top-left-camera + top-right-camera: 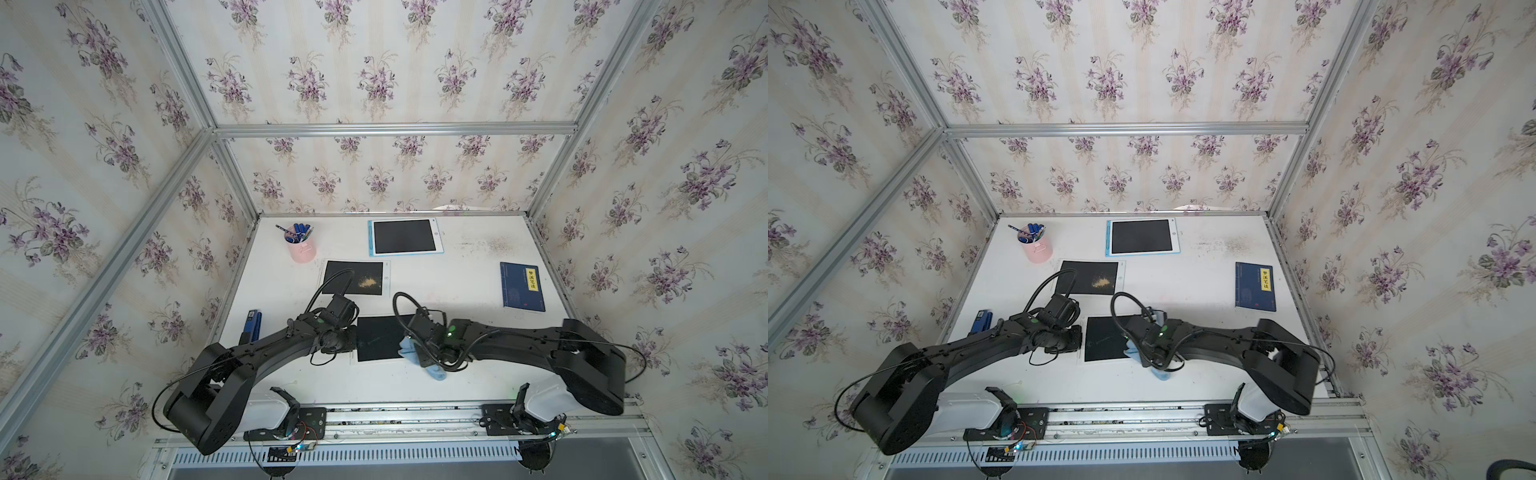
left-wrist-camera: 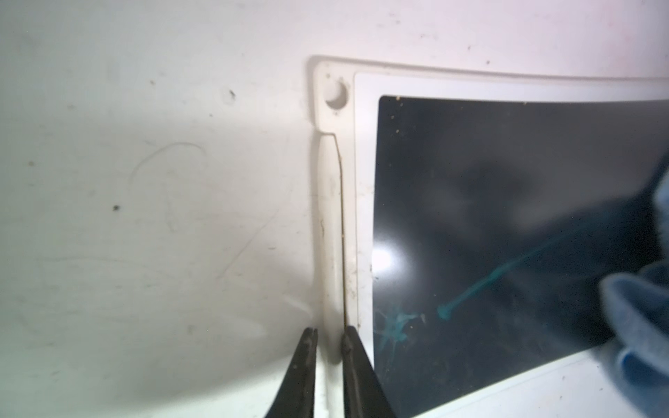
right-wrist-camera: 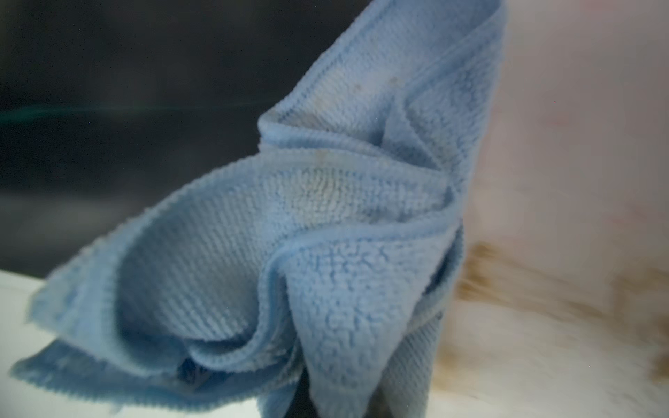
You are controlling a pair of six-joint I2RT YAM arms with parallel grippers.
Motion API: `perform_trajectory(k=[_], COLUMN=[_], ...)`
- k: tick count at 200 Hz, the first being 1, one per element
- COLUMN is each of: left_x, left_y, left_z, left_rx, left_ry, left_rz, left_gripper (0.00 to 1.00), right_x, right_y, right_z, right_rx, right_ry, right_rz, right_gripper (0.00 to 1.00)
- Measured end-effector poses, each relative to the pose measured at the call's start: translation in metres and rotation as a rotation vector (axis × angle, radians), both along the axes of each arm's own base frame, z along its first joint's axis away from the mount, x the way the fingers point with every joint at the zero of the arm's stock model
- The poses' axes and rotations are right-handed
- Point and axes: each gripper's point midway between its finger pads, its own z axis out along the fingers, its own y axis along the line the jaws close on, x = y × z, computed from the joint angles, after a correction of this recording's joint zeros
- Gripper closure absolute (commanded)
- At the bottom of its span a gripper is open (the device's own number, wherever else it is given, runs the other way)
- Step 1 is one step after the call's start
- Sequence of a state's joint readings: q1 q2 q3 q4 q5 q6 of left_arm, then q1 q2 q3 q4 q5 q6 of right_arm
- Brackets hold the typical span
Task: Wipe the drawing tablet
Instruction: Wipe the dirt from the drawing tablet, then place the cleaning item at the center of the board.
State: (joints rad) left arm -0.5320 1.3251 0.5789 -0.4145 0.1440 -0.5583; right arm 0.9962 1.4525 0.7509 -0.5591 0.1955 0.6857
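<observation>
The drawing tablet (image 1: 380, 338) (image 1: 1105, 338) lies near the table's front, with a black screen in a white frame. Teal marks (image 2: 481, 286) streak its screen (image 2: 506, 217). My left gripper (image 1: 348, 338) (image 2: 329, 334) is shut on the narrow white strip along the tablet's left side, one finger on each side of it. My right gripper (image 1: 411, 347) is shut on a crumpled blue cloth (image 1: 436, 372) (image 3: 325, 235). The cloth hangs over the tablet's right edge and hides the right fingertips. The cloth (image 2: 637, 318) also shows at the screen's far side in the left wrist view.
A second dark tablet (image 1: 353, 277) with a yellowish powder patch lies behind the left arm. A blue-framed tablet (image 1: 404, 237) sits at the back. A pink pen cup (image 1: 301, 245), a blue stapler (image 1: 251, 326) and a blue book (image 1: 522, 286) stand around. Brown crumbs (image 3: 543, 286) lie beside the cloth.
</observation>
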Motion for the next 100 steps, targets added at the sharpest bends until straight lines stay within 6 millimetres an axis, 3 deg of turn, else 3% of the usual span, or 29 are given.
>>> perform_trajectory(k=[18, 49, 67, 81, 100], left_x=[0.000, -0.003, -0.003, -0.002, 0.000], left_y=[0.001, 0.005, 0.006, 0.006, 0.005], left_z=[0.001, 0.003, 0.005, 0.008, 0.013], left_rx=[-0.001, 0.008, 0.006, 0.000, -0.012], left_ry=[-0.003, 0.001, -0.004, -0.015, -0.036], left_rz=[0.003, 0.006, 0.010, 0.012, 0.011], left_gripper=[0.83, 0.83, 0.81, 0.77, 0.59], right_x=[0.018, 0.060, 0.086, 0.110, 0.137], right_y=[-0.037, -0.051, -0.068, -0.100, -0.155], right_z=[0.023, 0.080, 0.099, 0.103, 0.098], right_rx=[0.025, 0.113, 0.131, 0.130, 0.119], right_ry=[-0.037, -0.164, -0.214, -0.253, -0.282], right_rz=[-0.135, -0.246, -0.340, -0.472, -0.671], right_gripper=[1.00, 1.00, 1.00, 1.00, 1.00])
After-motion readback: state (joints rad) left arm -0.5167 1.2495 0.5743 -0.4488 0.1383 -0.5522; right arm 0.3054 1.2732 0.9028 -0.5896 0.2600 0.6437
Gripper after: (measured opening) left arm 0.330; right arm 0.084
